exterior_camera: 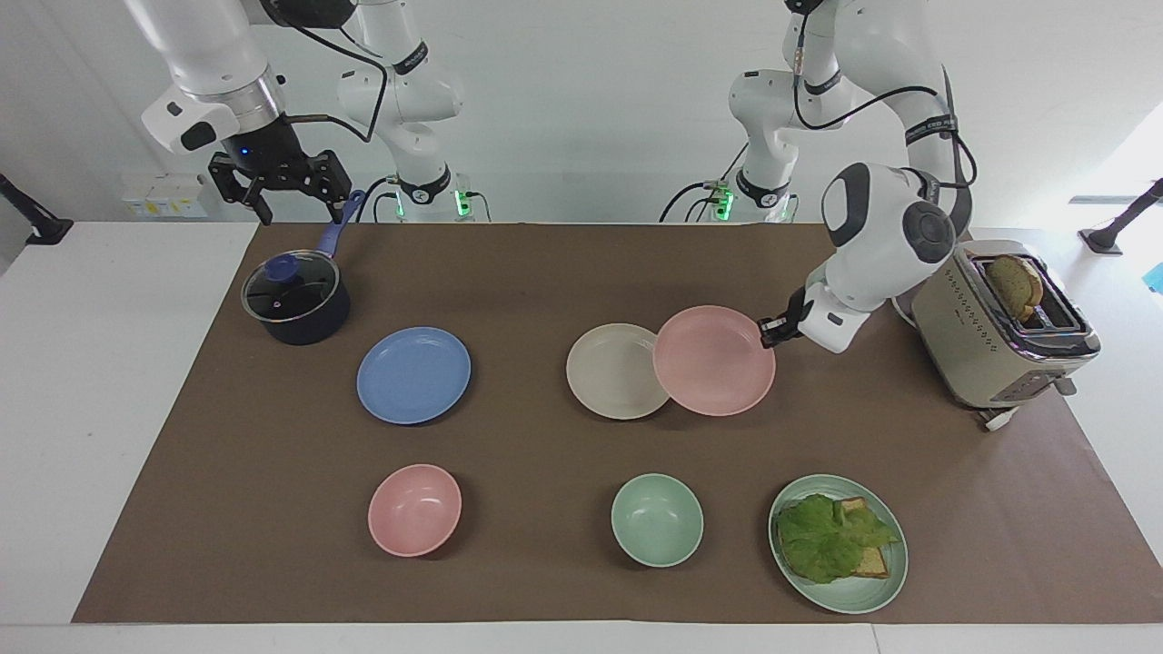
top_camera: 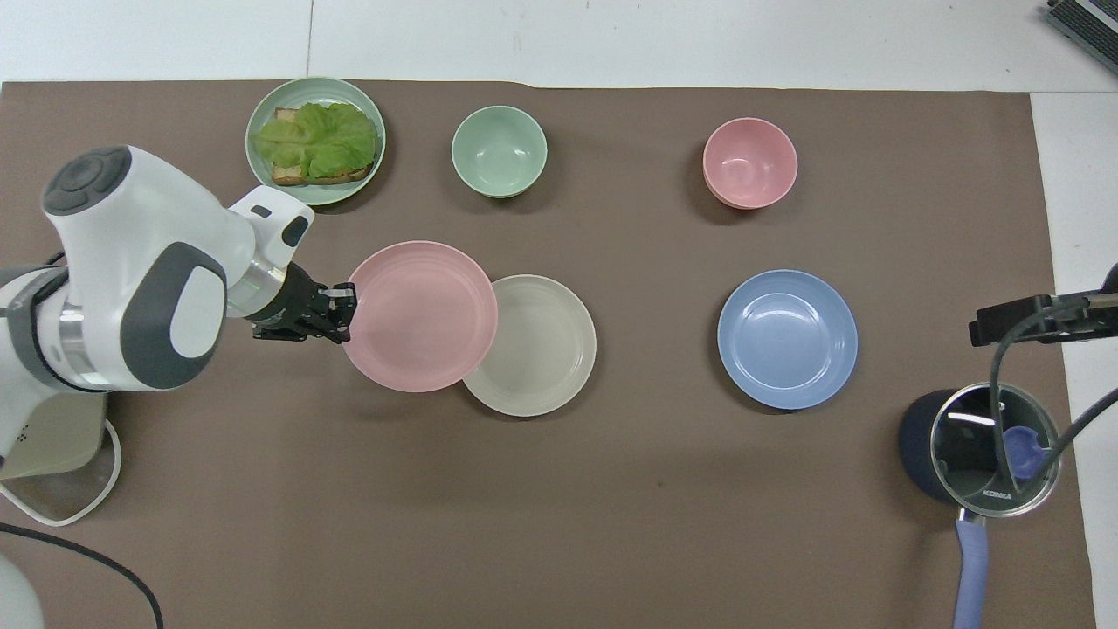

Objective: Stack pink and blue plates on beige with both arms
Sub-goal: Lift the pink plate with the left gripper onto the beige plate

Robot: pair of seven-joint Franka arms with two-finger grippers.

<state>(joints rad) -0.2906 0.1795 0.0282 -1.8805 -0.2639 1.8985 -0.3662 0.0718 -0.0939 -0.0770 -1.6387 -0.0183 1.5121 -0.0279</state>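
My left gripper (exterior_camera: 769, 332) (top_camera: 342, 312) is shut on the rim of the pink plate (exterior_camera: 714, 361) (top_camera: 421, 315) and holds it in the air, level. The plate overlaps the edge of the beige plate (exterior_camera: 611, 371) (top_camera: 546, 347), which lies at the mat's middle. Toward the right arm's end of the table lies the blue plate (exterior_camera: 413, 374) (top_camera: 787, 338), flat on the mat. Above the table edge, by a dark pot, my right gripper (exterior_camera: 280, 193) hangs open and empty; that arm waits.
A lidded dark pot (exterior_camera: 295, 299) (top_camera: 978, 445) with a blue handle stands nearer to the robots than the blue plate. A toaster (exterior_camera: 999, 327) sits at the left arm's end. Farther out lie a pink bowl (exterior_camera: 414, 510), a green bowl (exterior_camera: 656, 520) and a green plate with lettuce toast (exterior_camera: 838, 543).
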